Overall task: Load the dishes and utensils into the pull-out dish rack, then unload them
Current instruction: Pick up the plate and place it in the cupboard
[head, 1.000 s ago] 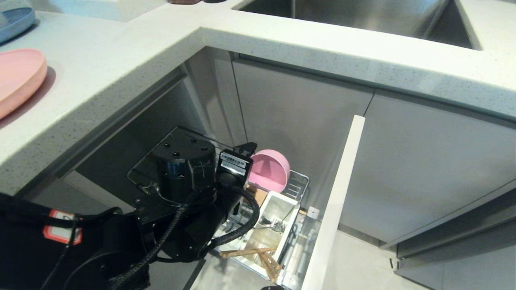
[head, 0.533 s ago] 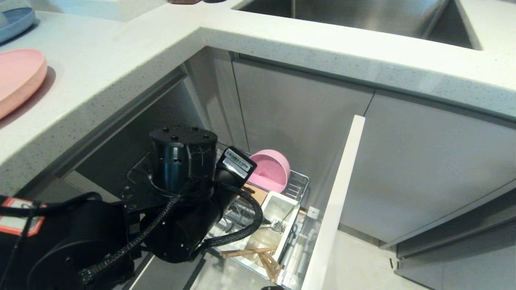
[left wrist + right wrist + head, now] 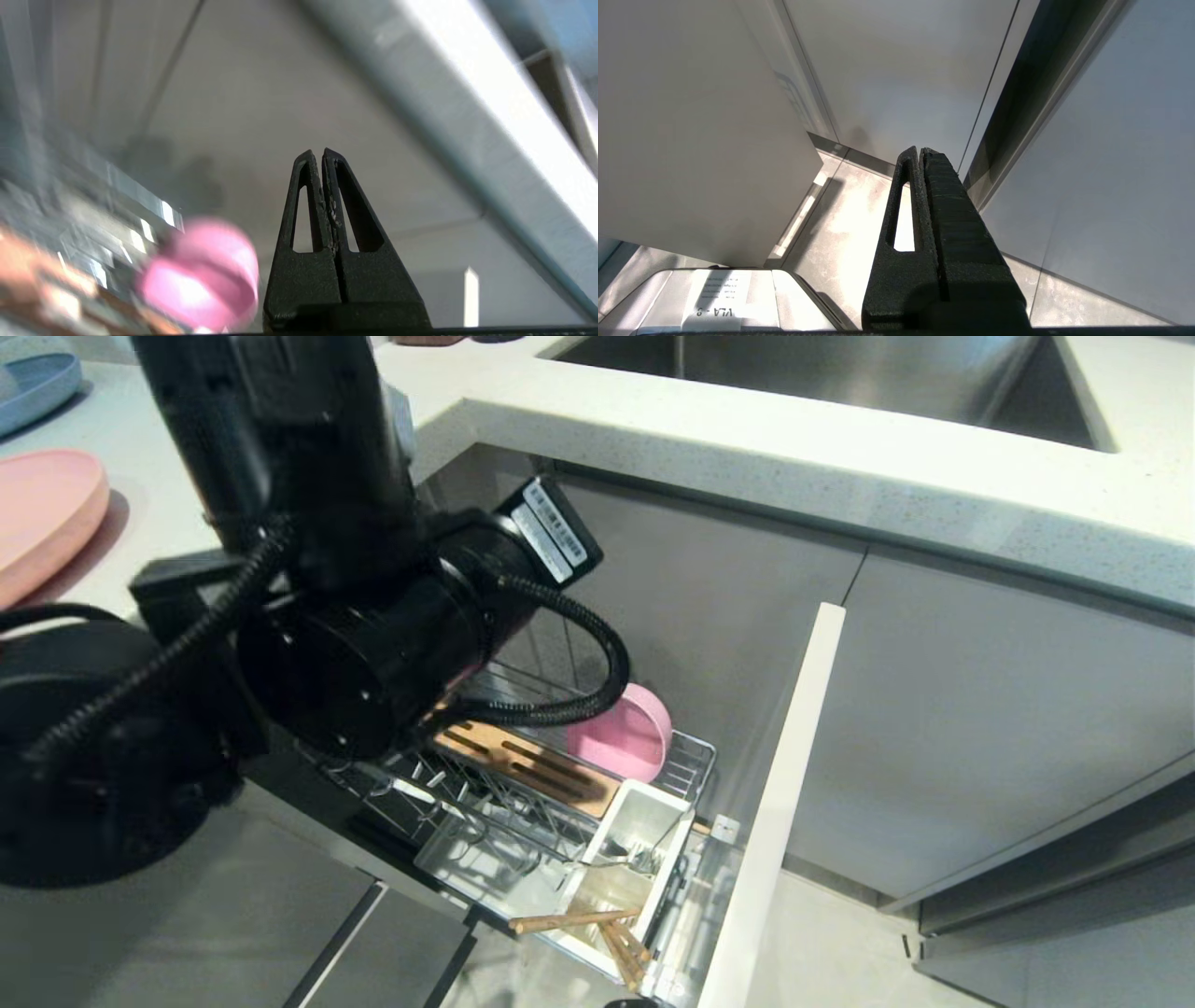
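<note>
The left gripper [image 3: 322, 154] is clenched on nothing, the light, stiff, matte pink bowl [image 3: 201, 275] propped in the pull-out dish rack [image 3: 523, 784] beside its fingertips, best pinched by the rim

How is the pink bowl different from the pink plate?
The pink bowl is small and deep; the pink plate is wider and flat. The bowl is tipped up on its side in the pull-out dish rack, beside the wooden board; the plate lies flat up on the countertop, only partly in view. Both are round and the same matte pink.
</note>
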{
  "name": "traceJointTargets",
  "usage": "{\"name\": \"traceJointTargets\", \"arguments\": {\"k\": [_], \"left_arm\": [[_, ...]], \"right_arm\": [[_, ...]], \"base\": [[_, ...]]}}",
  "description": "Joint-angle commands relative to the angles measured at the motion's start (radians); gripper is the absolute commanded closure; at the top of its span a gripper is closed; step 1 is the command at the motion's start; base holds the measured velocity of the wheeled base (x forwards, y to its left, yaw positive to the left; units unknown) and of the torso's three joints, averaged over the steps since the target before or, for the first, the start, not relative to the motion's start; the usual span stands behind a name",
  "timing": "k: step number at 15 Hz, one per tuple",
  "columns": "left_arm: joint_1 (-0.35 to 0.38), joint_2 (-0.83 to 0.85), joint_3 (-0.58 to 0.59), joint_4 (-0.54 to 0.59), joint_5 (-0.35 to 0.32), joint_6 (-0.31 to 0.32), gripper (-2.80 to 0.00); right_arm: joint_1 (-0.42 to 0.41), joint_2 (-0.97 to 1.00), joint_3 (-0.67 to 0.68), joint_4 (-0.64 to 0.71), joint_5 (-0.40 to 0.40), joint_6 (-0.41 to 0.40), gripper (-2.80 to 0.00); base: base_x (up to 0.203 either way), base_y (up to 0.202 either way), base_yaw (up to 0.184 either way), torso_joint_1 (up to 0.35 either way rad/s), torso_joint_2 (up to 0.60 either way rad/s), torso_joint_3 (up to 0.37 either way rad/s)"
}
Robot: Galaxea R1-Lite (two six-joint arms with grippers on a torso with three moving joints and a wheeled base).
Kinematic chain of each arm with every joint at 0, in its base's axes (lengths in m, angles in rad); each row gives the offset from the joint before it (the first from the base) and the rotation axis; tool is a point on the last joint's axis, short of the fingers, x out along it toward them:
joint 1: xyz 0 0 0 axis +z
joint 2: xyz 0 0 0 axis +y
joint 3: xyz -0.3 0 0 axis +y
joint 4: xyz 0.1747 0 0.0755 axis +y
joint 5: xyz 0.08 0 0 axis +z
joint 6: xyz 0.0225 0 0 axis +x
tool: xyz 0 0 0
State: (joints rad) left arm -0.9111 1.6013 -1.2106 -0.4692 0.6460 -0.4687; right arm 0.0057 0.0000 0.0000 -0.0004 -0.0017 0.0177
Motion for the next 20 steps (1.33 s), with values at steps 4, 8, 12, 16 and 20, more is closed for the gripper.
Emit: {"name": "traceJointTargets", "arguments": {"k": [4, 8, 12, 16, 20], "left_arm": [[-0.014, -0.039, -0.268, 0.251, 0.006, 0.172, 0.00], [-0.018, -0.078, -0.493, 0.505, 0.003, 0.184, 0.00], [0.004, -0.132, -0.691, 0.843, 0.006, 0.214, 0.00], [0.132, -0.219, -0.702, 0.913, 0.004, 0.278, 0.00], [0.358, -0.334, -0.685, 0.989, -0.101, 0.327, 0.00]], "right_arm": [[0.000, 0.000, 0.002, -0.001, 0.000, -0.001, 0.00], [0.000, 0.000, 0.002, 0.000, 0.000, -0.001, 0.00], [0.000, 0.000, 0.002, 0.000, 0.000, 0.000, 0.00], [0.000, 0.000, 0.002, 0.000, 0.000, 0.000, 0.00], [0.000, 0.000, 0.002, -0.001, 0.000, 0.001, 0.00]], "base": [[0.000, 0.000, 0.000, 0.000, 0.00, 0.000], [0.000, 0.000, 0.000, 0.000, 0.00, 0.000], [0.000, 0.000, 0.000, 0.000, 0.00, 0.000], [0.000, 0.000, 0.000, 0.000, 0.00, 0.000], [0.000, 0.000, 0.000, 0.000, 0.00, 0.000]]}}
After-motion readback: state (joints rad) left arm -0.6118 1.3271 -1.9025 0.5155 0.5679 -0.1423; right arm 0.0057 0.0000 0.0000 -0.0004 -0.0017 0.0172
